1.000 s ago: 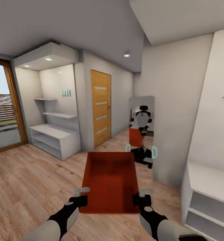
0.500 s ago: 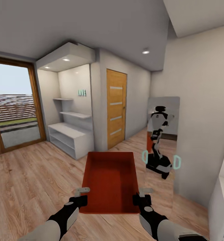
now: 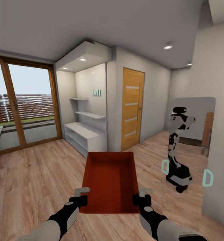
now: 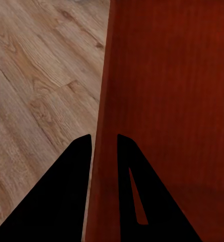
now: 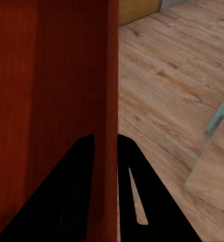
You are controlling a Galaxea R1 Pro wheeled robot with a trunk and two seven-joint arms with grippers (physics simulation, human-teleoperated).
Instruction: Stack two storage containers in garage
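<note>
One orange-red storage container (image 3: 110, 180) hangs in front of me above light wood planks, held level by both arms. My left gripper (image 3: 81, 195) is shut on its left wall near the close corner. In the left wrist view the container's wall (image 4: 104, 126) runs between the two dark fingers (image 4: 74, 176). My right gripper (image 3: 143, 196) is shut on the right wall; the right wrist view has that wall (image 5: 112, 101) pinched between its fingers (image 5: 76, 176). The bin is empty.
Ahead stands a wooden door (image 3: 132, 107) with pale slats, next to a white shelf alcove (image 3: 85, 130). A glass patio door (image 3: 24, 110) fills the left wall. At the right a wall mirror (image 3: 189, 147) reflects the robot. Wood floor (image 3: 35, 177) lies open to the left.
The whole view has swung to the left: the door, shelves and mirror slid rightward in the picture and more of the patio door came in. Container and both grips are unchanged.
</note>
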